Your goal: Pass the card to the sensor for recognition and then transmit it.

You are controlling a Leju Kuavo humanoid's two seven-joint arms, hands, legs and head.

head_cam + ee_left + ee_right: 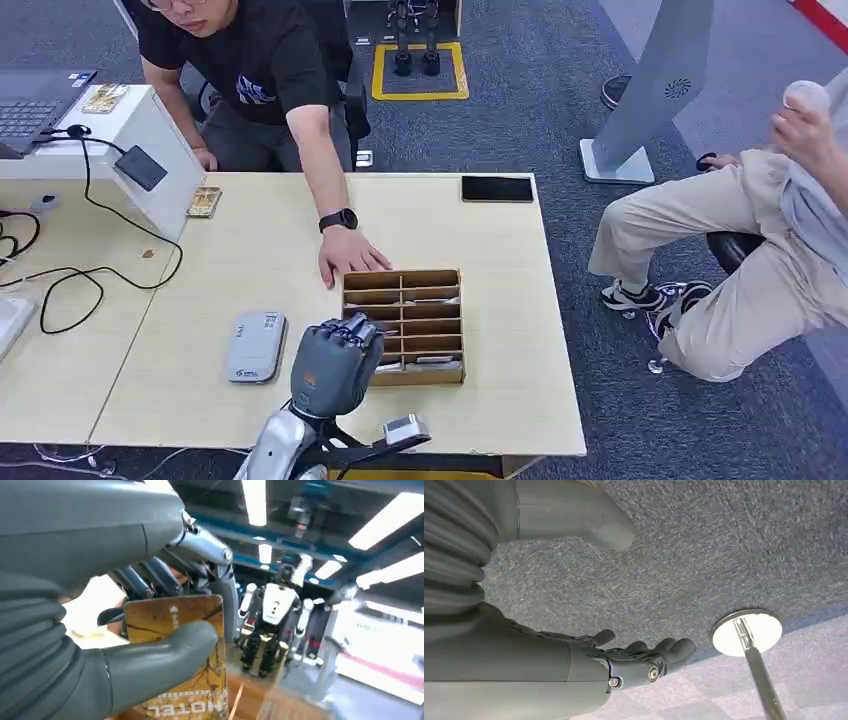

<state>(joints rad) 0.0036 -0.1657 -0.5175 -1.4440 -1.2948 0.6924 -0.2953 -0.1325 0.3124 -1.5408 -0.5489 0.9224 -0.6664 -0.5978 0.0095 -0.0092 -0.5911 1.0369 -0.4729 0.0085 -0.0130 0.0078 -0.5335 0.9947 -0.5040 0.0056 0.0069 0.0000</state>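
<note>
My left hand hovers over the left side of the brown slotted card box on the table. In the left wrist view this hand pinches a brown and gold hotel card between its thumb and dark fingers. The grey card reader lies on the table just left of the hand. My right hand hangs over grey carpet with its fingers apart and nothing in it.
A person's hand rests on the table at the box's far left corner. A black phone lies at the far edge. A white stand with a black sensor pad, cables and a laptop are at the left. Another person sits right.
</note>
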